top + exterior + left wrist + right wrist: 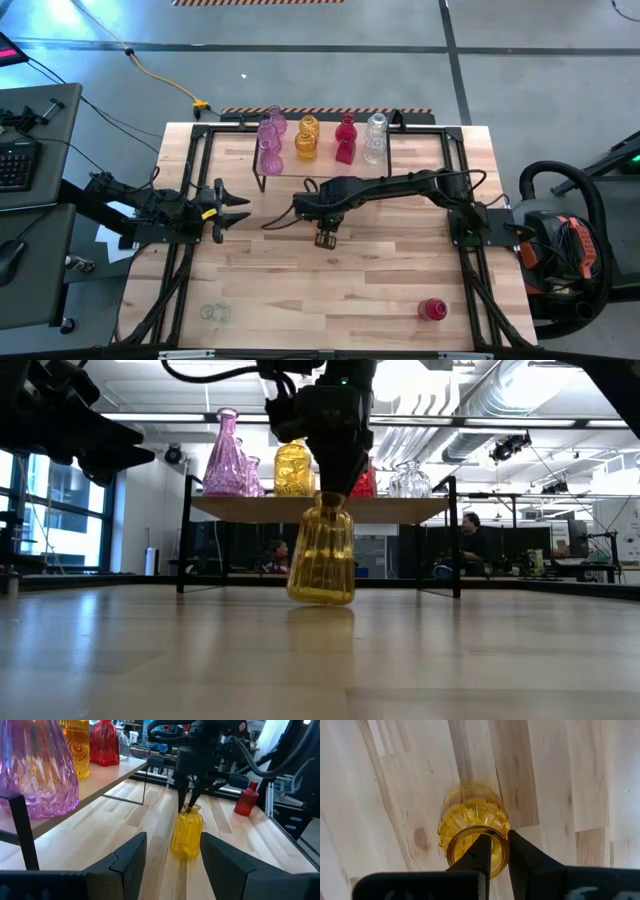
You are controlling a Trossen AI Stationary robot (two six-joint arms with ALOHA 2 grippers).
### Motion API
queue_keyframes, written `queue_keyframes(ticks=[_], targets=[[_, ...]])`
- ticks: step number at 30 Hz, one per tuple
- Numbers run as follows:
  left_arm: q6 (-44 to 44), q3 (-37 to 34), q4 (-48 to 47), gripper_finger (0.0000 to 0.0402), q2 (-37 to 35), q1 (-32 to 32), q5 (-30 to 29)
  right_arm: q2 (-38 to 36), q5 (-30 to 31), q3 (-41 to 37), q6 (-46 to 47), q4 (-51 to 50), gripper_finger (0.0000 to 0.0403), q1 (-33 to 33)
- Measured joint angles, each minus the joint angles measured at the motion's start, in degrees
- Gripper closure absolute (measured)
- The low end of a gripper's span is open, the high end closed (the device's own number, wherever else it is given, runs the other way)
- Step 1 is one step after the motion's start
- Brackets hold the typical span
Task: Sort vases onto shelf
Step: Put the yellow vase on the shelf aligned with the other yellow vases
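A yellow ribbed vase (321,560) hangs tilted under my right gripper (333,495) at mid-table, in front of the shelf (420,509); the gripper is shut on it. Its base is at table height; touching or just clear, I cannot tell. The shelf holds two pink vases (270,138), an amber vase (307,138), a red vase (345,138) and a clear vase (376,137), all upright on their bases. My left gripper (232,208) waits open and level at the table's left, pointing at the yellow vase (186,836). My right gripper holds the yellow vase by the rim of its mouth (506,845), one finger (479,851) inside the opening and the other outside. The fingers come from above, pointing steeply down. The vase hangs tilted below them, its body swung toward the table's left.
A small red vase (432,309) stands near the table's front right corner, and a clear vase (213,312) near the front left. The shelf's black wire legs (262,182) stand just behind the work spot. People sit in the room beyond the table.
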Motion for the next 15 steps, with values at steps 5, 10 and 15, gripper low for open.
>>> queue_keyframes(ticks=[5,10,15], targets=[[-0.15,0.0,0.01,0.0225,0.0,0.0,0.01,0.0,2.43,0.0,-0.09,0.82,0.0359,0.44],[-0.17,0.0,0.01,0.0225,0.0,0.0,0.11,0.0,3.25,0.01,-1.39,0.85,0.0337,0.72],[-0.17,0.0,0.01,0.0225,0.0,-0.02,0.13,0.0,3.22,0.01,-1.55,0.91,0.0318,0.77]])
